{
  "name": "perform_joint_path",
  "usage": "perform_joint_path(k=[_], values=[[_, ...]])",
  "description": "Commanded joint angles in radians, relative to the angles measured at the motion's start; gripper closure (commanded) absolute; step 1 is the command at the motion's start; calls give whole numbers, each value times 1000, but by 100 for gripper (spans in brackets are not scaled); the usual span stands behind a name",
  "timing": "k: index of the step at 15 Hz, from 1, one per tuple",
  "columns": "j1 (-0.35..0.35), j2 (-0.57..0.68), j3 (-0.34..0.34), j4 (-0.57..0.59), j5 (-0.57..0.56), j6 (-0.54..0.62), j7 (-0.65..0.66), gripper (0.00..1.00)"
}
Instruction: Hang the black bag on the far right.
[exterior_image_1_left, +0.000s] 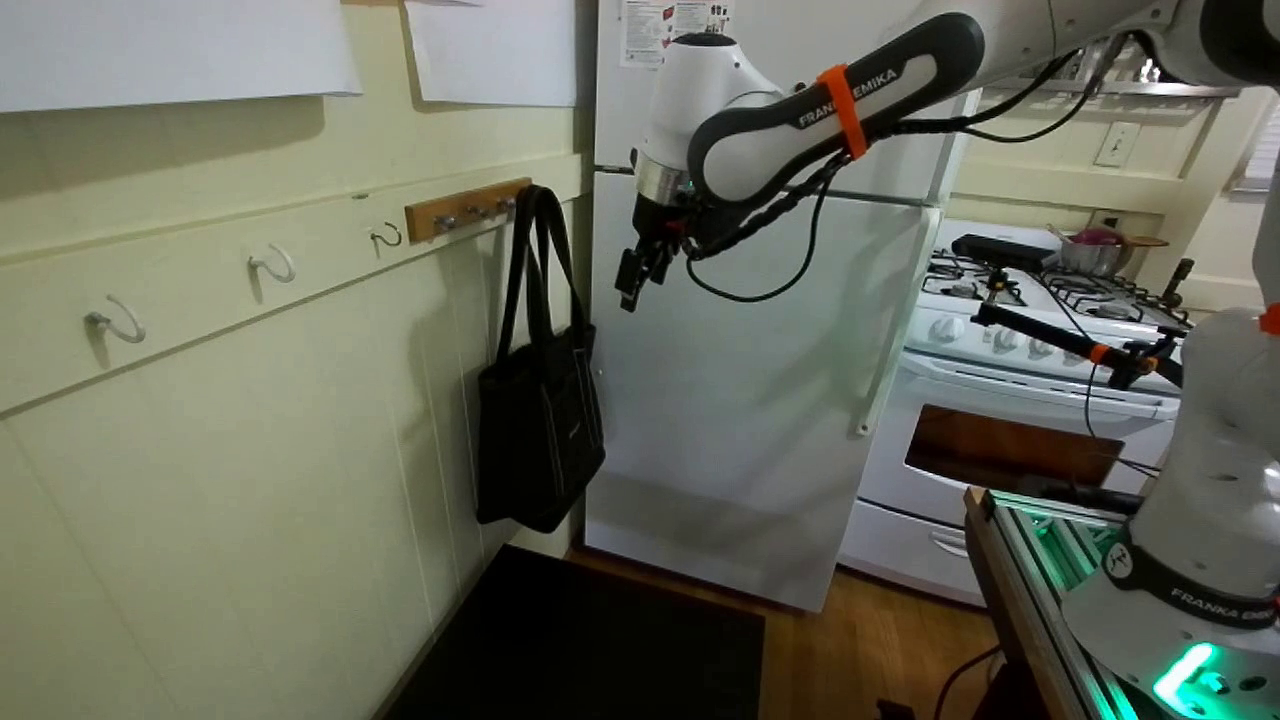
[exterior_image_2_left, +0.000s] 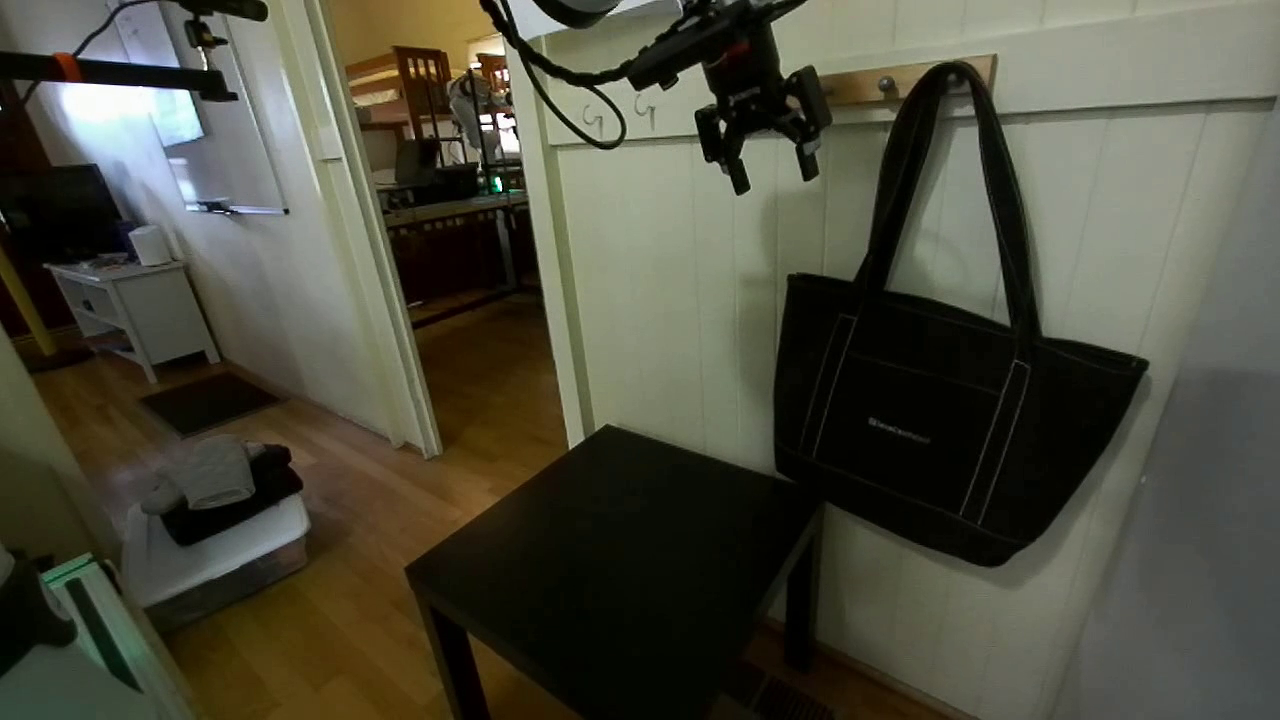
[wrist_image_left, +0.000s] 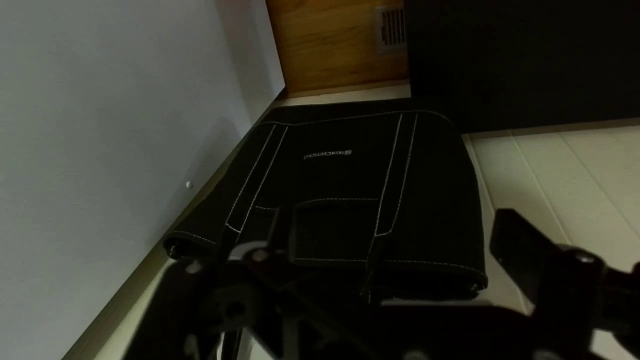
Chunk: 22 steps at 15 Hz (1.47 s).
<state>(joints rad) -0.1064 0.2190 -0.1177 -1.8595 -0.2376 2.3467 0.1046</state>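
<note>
Wrist view: the black two-fingered gripper (wrist_image_left: 397, 220) is dark, blurred and cut off at the bottom edge, partly hiding the soft black fabric tote bag (wrist_image_left: 340, 172). In an exterior view, the white lettering (exterior_image_1_left: 574, 432) on that bag and the white printed notice (exterior_image_1_left: 675, 35) are too small to read; the white jointed robot arm (exterior_image_1_left: 1030, 45) is cut off at top and right. The black rectangular table (exterior_image_2_left: 620, 560) runs past the bottom edge in both exterior views.
</note>
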Motion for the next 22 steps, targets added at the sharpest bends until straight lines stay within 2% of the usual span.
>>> perform_joint_path(k=[1,12,22], values=[[22,-88,-11,-99,-53,44,27,0],[26,-210,6,-196,-163,94,63,0],[20,-246,19,-216,-207,82,99,0]])
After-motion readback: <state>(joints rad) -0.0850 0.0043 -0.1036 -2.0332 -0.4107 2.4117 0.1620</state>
